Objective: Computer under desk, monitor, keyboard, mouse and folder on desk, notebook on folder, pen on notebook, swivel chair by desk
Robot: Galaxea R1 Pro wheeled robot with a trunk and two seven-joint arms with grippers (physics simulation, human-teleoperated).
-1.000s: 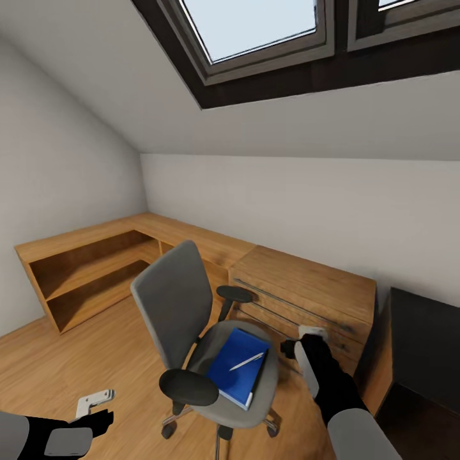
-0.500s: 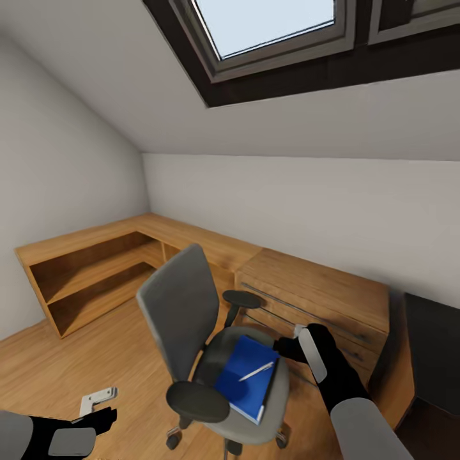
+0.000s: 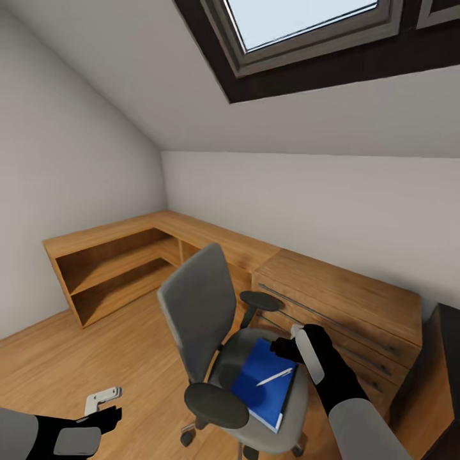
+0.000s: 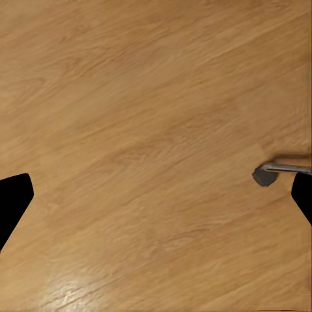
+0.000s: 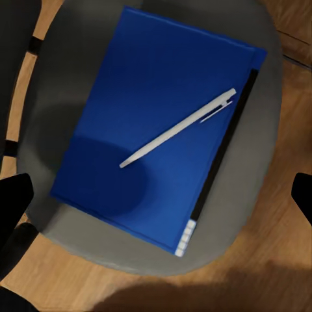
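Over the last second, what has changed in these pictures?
The head camera swung left, so the whole scene slid right in the picture. The right gripper crept from beyond the seat's edge to over the blue folder, jaws wide, nothing grasped. The pen on the folder, the swivel chair and the left gripper stayed as they were.

The pen (image 3: 275, 377) lies on the folder (image 3: 264, 383), which lies on the swivel chair (image 3: 220, 345) seat. Behind the chair is a drawer chest (image 3: 345, 313), with low shelves (image 3: 108, 275) to the left.
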